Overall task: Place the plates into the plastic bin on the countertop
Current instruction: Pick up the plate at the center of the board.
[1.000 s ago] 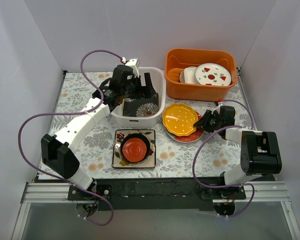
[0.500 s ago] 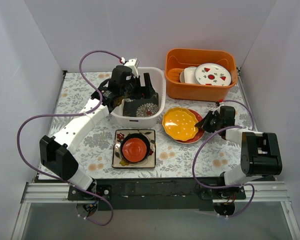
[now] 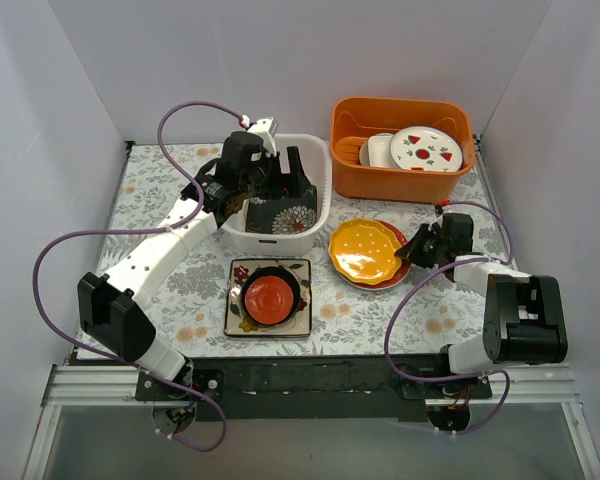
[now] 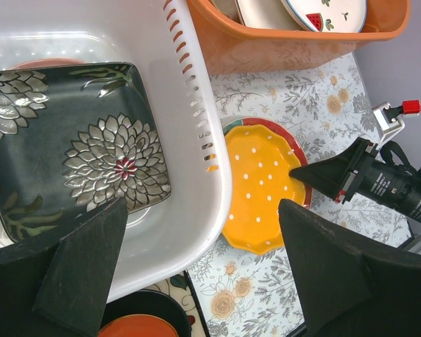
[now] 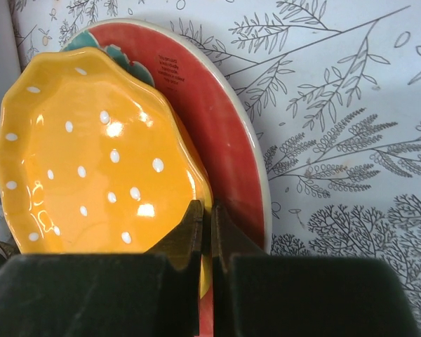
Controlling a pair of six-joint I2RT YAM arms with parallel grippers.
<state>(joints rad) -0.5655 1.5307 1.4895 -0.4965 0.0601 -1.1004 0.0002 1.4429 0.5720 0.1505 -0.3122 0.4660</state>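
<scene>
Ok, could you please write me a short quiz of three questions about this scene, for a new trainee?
1. True or false: the black square plate lies inside the white bin.
2. Which plate does the right gripper pinch by its rim? A) the yellow plate B) the small red plate C) the white round plate
3. Fill the gap: the left gripper hangs over the bin with its jaws ____.
Key: 1 true; 2 A; 3 open.
</scene>
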